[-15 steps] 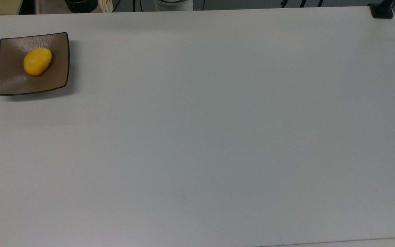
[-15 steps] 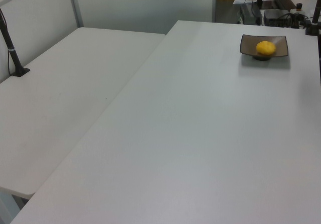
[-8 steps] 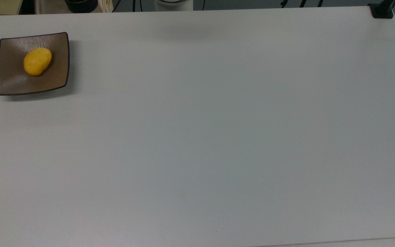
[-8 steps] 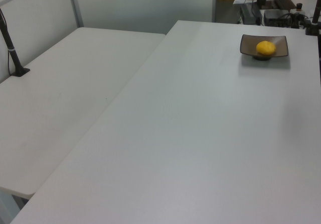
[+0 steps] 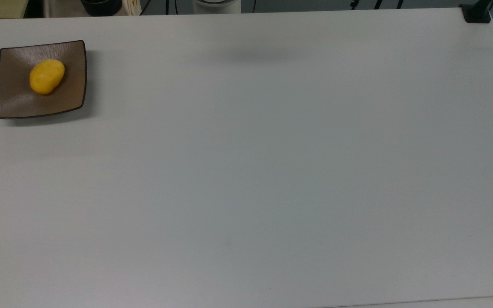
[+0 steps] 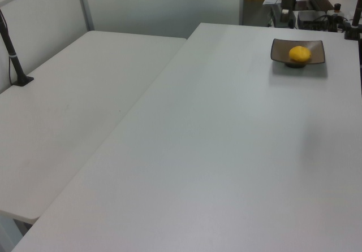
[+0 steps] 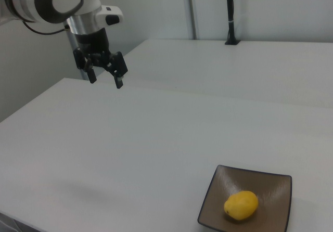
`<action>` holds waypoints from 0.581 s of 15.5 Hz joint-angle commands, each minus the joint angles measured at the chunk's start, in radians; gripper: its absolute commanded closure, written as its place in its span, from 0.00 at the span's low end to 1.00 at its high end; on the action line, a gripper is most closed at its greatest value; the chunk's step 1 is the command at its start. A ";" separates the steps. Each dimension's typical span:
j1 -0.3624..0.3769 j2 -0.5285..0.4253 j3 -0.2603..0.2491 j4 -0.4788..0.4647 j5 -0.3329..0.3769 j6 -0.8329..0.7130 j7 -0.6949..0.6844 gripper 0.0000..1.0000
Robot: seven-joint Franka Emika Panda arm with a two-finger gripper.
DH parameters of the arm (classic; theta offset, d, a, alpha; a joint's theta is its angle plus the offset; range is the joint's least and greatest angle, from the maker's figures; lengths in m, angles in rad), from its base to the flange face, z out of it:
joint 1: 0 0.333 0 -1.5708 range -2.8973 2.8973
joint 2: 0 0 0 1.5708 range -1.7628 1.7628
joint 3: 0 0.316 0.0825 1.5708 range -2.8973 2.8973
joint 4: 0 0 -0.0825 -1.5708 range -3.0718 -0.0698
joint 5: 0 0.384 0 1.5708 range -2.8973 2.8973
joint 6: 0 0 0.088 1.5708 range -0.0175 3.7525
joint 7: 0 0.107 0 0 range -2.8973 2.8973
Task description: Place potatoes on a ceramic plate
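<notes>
The potato [image 5: 46,76] lies on the ceramic plate [image 5: 15,105], inside the shallow dished centre, and it touches the plate surface. Taking the plate as the landmark: in the top view the potato sits a little toward the far side of the plate centre, with its long axis tilted, and bare brown plate surface is visible all around it. The plate itself stands on the white desk [image 5: 272,171], close to the far left corner of the desk in the top view. In the left view the potato [image 6: 300,53] rests in the middle of the plate [image 6: 314,44], and the plate is near the far right end of the desk [image 6: 226,150]. In the right view the potato [image 7: 241,205] is on the plate [image 7: 270,188] near the bottom right of the picture. The gripper [image 7: 105,80] hangs in the air well apart from the plate, up and to the right view's left of it, above the desk [image 7: 130,138]. Its two fingers [image 7: 119,79] are spread apart and there is nothing between them. The white arm [image 7: 47,0] goes up from the gripper toward the upper left corner of the right view. Behind the plate's desk a second white desk [image 6: 73,105] stands edge to edge with it, and a black post [image 7: 230,13] rises from it.
</notes>
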 commanded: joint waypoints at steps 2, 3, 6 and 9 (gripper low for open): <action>0.005 0.032 -0.005 -0.022 0.016 0.131 -0.053 0.00; 0.004 0.034 -0.005 -0.022 0.016 0.139 -0.053 0.00; 0.002 0.035 -0.005 -0.030 0.016 0.131 -0.050 0.00; 0.004 0.037 -0.005 -0.027 0.016 0.134 -0.043 0.00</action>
